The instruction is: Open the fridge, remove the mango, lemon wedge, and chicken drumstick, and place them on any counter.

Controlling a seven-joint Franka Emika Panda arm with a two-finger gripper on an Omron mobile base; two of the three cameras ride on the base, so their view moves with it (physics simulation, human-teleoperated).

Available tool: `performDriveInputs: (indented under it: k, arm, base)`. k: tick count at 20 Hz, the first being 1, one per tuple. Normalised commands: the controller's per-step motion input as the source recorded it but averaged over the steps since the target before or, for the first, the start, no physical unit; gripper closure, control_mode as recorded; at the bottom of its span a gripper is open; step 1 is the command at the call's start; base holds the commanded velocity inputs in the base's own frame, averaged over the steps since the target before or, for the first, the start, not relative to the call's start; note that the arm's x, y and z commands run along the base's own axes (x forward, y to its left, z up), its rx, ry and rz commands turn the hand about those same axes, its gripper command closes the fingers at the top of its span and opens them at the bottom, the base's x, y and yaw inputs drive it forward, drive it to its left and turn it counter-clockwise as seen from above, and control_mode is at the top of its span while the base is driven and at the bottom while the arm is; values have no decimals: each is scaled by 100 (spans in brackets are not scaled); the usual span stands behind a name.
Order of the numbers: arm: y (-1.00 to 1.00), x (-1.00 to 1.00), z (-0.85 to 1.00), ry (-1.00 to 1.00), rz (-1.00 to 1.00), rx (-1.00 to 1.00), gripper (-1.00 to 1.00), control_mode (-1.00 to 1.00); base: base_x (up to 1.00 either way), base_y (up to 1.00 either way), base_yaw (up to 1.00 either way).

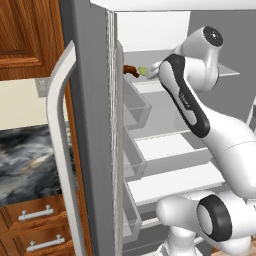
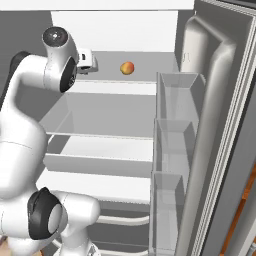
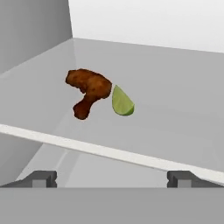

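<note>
The scene is rendered under flat, even light, with no single source to be made out. The white interior of the fridge (image 2: 125, 30) is shown bright, almost blown out at its back wall. Only faint, soft shadows are cast beneath the chicken drumstick (image 3: 89, 89) and the lemon wedge (image 3: 121, 102). No glare is seen. Edges are slightly soft and blocky, without edge distortion or focus blur.
</note>
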Motion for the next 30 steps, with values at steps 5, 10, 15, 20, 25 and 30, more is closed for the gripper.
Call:
performDriveInputs:
  k: [5, 10, 15, 20, 25, 30]
  arm:
    - [0, 40, -11, 0, 0, 0, -100, -100]
    - [0, 39, -6, 0, 0, 0, -100, -100]
    - [1, 31, -7, 0, 0, 0, -100, -100]
    - [8, 28, -8, 0, 0, 0, -100, -100]
    - [11, 35, -6, 0, 2, 0, -100, -100]
    - [3, 36, -4, 0, 2, 0, -100, -100]
  base:
    - [0, 0, 0]
    - [0, 0, 0]
    - [0, 0, 0]
    - [0, 0, 0]
    - [0, 0, 0]
    - [0, 0, 0]
